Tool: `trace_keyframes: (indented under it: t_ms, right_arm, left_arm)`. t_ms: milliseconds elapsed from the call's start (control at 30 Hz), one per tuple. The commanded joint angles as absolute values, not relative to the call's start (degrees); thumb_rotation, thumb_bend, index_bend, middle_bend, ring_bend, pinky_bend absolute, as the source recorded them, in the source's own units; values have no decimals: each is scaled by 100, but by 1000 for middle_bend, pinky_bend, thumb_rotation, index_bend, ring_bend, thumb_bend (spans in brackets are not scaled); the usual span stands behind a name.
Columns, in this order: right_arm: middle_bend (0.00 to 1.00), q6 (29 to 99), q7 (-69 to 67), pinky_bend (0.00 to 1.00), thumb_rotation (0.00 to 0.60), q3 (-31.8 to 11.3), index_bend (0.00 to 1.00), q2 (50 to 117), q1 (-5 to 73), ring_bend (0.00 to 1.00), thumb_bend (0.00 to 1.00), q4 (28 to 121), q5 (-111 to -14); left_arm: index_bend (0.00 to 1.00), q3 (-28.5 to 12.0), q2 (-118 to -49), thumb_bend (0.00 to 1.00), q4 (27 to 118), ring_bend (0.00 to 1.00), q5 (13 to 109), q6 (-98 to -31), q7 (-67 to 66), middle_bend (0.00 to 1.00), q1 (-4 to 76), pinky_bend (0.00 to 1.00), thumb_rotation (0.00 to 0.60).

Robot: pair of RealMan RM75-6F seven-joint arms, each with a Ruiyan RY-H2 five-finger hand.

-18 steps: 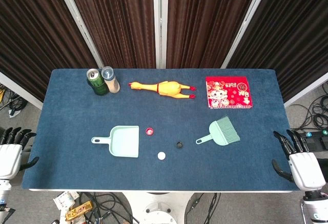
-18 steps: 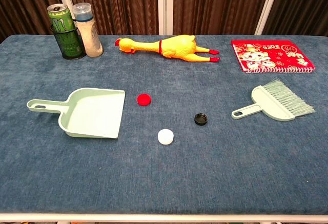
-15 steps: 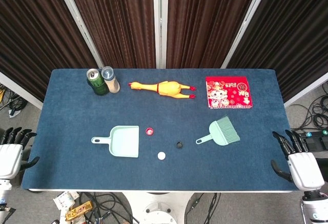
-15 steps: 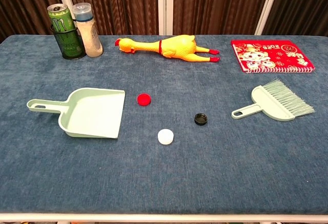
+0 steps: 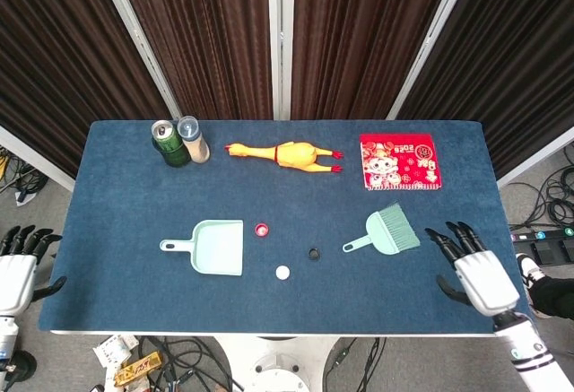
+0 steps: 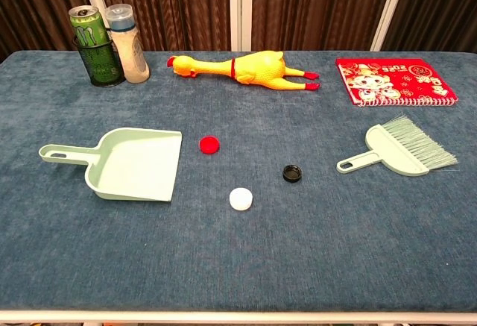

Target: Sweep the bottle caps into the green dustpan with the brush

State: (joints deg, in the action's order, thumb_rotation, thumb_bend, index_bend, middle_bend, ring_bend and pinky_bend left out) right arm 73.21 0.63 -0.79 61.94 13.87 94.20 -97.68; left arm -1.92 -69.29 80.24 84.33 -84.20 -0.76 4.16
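The green dustpan (image 5: 215, 247) (image 6: 133, 163) lies left of centre, its handle pointing left. Three bottle caps lie to its right: a red cap (image 5: 262, 230) (image 6: 209, 144), a white cap (image 5: 283, 273) (image 6: 241, 198) and a black cap (image 5: 315, 254) (image 6: 292, 172). The green brush (image 5: 386, 233) (image 6: 399, 150) lies further right, handle toward the caps. My right hand (image 5: 475, 271) hovers open over the table's front right corner, apart from the brush. My left hand (image 5: 18, 271) hangs open off the table's left edge. Neither hand shows in the chest view.
At the back stand a green can (image 5: 167, 143) (image 6: 89, 46) and a bottle (image 5: 193, 139) (image 6: 127, 42), with a yellow rubber chicken (image 5: 282, 154) (image 6: 242, 69) and a red booklet (image 5: 399, 162) (image 6: 393, 82) to their right. Cables lie on the floor around the blue table (image 5: 117, 204).
My right hand has moved left and inward, from beyond the table's right edge to above its front right corner. The left hand has barely moved. Nothing on the table has moved.
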Motion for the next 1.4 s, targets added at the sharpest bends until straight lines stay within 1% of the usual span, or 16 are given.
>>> trace_keyframes:
  t_ms: [33,67,167,300,367,500,633,767,967,1233,1400]
  right_arm:
    - [275,6200,1165,0,600,-391,179,6504,2182,0,142,9395,-9473]
    - [278,5962,1460,0,600,-468,202,6634,2337,0,107,9332,-9333]
    - [283,5602,2067,0,600,-620,253,7012,2647,0,37,9126,-9087]
    - [307,5344,2717,3,600,-717,294,7491,2945,12,26,8781,-8875]
    - [318,5256,2952,7,600,-710,311,7713,3052,27,38,8589,-8814]
    - [326,5244,3379,8,600,-648,343,8225,3202,45,95,8060,-8776]
    - [327,5431,3622,8,600,-564,359,8616,3228,49,108,7654,-8829]
    - [347,5571,3575,8,600,-528,369,8915,3254,62,109,7302,-8823]
    - [369,5582,3447,17,600,-503,376,9266,3293,73,124,6942,-8684]
    - [399,5444,3164,22,600,-377,394,9543,3374,89,206,6621,-8586]
    - [413,5437,3040,33,600,-331,411,9638,3403,95,211,6496,-8555]
  left_arm:
    - [261,-188,-6926,152,8030,108,8415,-8412,-71,190,407,89,600]
    - [261,-186,-6926,152,8037,108,8414,-8408,-70,190,406,89,600]
    - [261,-177,-6913,152,8078,108,8426,-8401,-72,190,408,89,600]
    - [261,-191,-6895,152,8132,108,8404,-8401,-129,190,410,89,600]
    - [261,-193,-6888,151,8145,108,8403,-8403,-140,190,410,89,600]
    - [261,-186,-6882,142,8139,108,8402,-8357,-122,190,428,89,600]
    - [261,-189,-6889,141,8132,108,8380,-8328,-109,190,435,88,600]
    - [261,-179,-6901,141,8106,108,8371,-8279,-93,190,450,89,600]
    - [261,-185,-6901,142,8068,108,8380,-8264,-49,190,468,89,600]
    - [261,-167,-6898,142,8068,108,8362,-8262,-36,190,445,89,600]
    - [261,-163,-6900,141,8059,108,8349,-8264,-36,190,433,89,600]
